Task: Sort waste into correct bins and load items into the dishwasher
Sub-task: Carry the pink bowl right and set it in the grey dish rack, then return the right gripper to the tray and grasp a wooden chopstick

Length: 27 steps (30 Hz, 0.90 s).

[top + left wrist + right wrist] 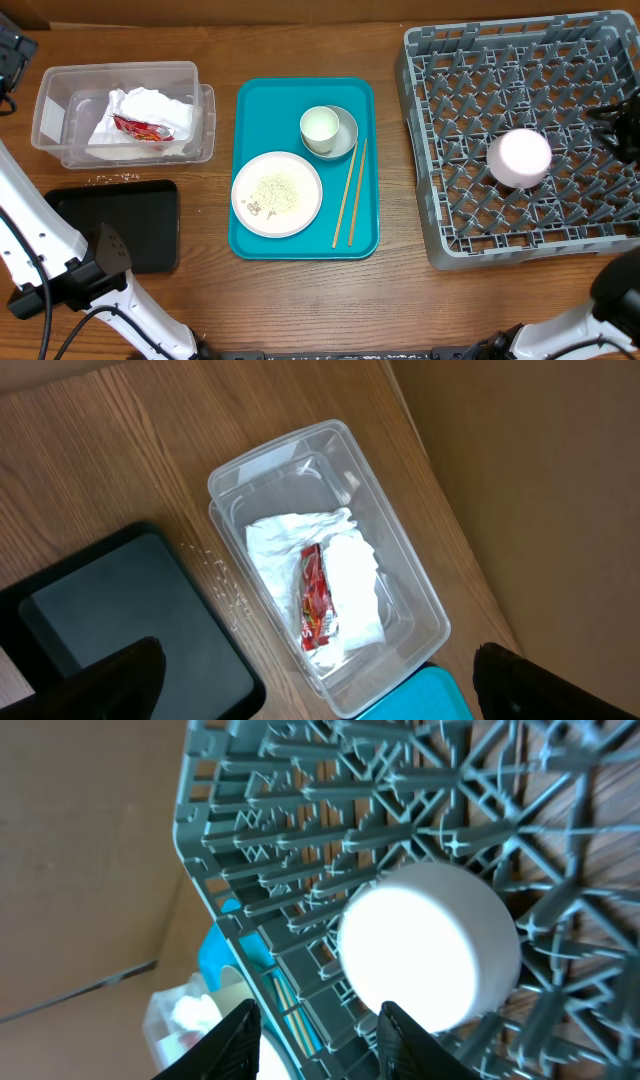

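The clear tub (55,100) at the back left holds the crumpled white napkin (150,105) and the red wrapper (140,128); both also show in the left wrist view, napkin (350,575) and wrapper (315,600). The black tray (120,225) lies in front of it. A pink-white bowl (518,158) sits upside down in the grey dish rack (430,120). The plate (300,215) carries rice bits (273,190). The white cup (320,127) stands in the grey bowl (347,140). Chopsticks (350,195) lie beside them. My left gripper (320,690) is open, above the tub. My right gripper (318,1045) is open beside the bowl (430,945).
The plate, cup, grey bowl and chopsticks lie on a teal serving tray (250,100) in the middle. A few whitish bits (110,178) lie on the wood between tub and black tray. A cardboard wall runs along the back edge.
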Tool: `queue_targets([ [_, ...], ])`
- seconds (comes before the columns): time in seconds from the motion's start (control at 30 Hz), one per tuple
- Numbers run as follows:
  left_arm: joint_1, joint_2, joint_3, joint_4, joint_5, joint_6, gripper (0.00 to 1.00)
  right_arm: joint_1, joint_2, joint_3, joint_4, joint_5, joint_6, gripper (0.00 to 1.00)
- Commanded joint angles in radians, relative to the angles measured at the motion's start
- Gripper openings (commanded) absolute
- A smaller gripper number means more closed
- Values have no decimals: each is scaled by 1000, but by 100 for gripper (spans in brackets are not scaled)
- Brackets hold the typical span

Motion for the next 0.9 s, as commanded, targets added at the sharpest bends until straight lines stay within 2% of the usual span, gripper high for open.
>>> queue_targets([
  [0.0, 2, 10, -1, -2, -10, 22, 100, 55, -65, 32, -25, 75, -8, 36],
  [0.17, 2, 10, -1, -2, -10, 22, 100, 188, -64, 27, -70, 182, -11, 34],
  [0.33, 2, 10, -1, -2, -10, 22, 100, 401, -64, 27, -82, 220, -10, 42],
  [0.43, 2, 10, -1, -2, -10, 22, 100, 555, -64, 27, -61, 220, -10, 58],
  [0.47, 2, 10, -1, -2, -10, 22, 100, 603, -63, 26, -44, 220, -10, 72],
  [0.5, 2, 10, -1, -2, -10, 22, 100, 660, -63, 24, -15, 221, -10, 100],
  [0.63, 2, 10, -1, -2, -10, 22, 100, 851, -56, 7, 92, 327, 25, 100],
  [0.77, 1, 10, -1, -2, -10, 22, 100, 1003, -40, -15, 82, 659, 259, 98],
  [0.87, 1, 10, -1, -2, -10, 22, 100, 1071, -32, -59, 80, 725, 317, 85],
])
